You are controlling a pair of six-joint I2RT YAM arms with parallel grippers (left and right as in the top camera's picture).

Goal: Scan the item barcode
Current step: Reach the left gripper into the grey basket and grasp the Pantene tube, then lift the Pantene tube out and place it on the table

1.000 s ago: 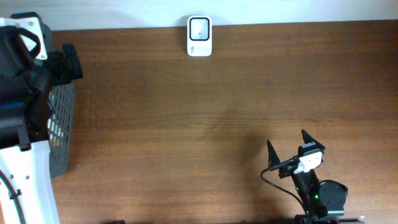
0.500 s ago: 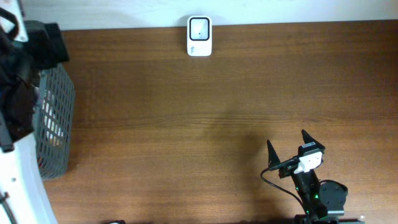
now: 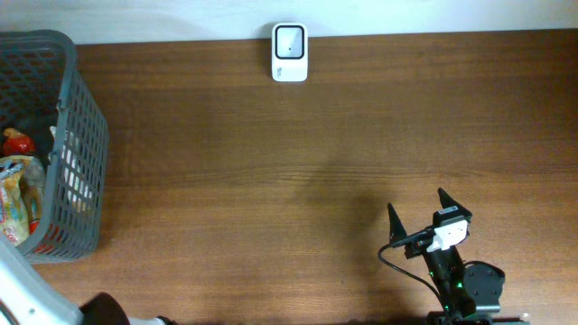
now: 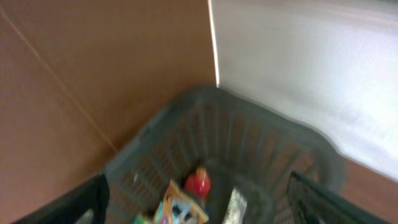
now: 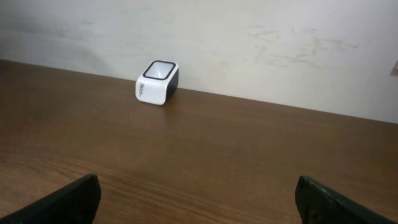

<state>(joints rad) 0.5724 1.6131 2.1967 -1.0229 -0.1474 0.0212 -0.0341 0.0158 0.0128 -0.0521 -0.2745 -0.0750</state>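
Now, both jaws wide, nothing held.
The left gripper (image 4: 198,186) hangs over the grey basket (image 3: 86,135), a round red item (image 4: 198,182) and packets (image 4: 180,210) inside; the right gripper (image 5: 196,190) faces the white scanner (image 5: 157,82) at the table's (image 3: 316,181) far edge.

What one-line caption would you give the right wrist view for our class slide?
The open right gripper faces a white barcode scanner standing on the wooden table near the pale wall.

Basket (image 3: 88,153) at table's (image 3: 271,181) left edge, packets (image 3: 18,194) inside; scanner (image 3: 290,52) back-centre; right gripper (image 3: 415,200) front-right.
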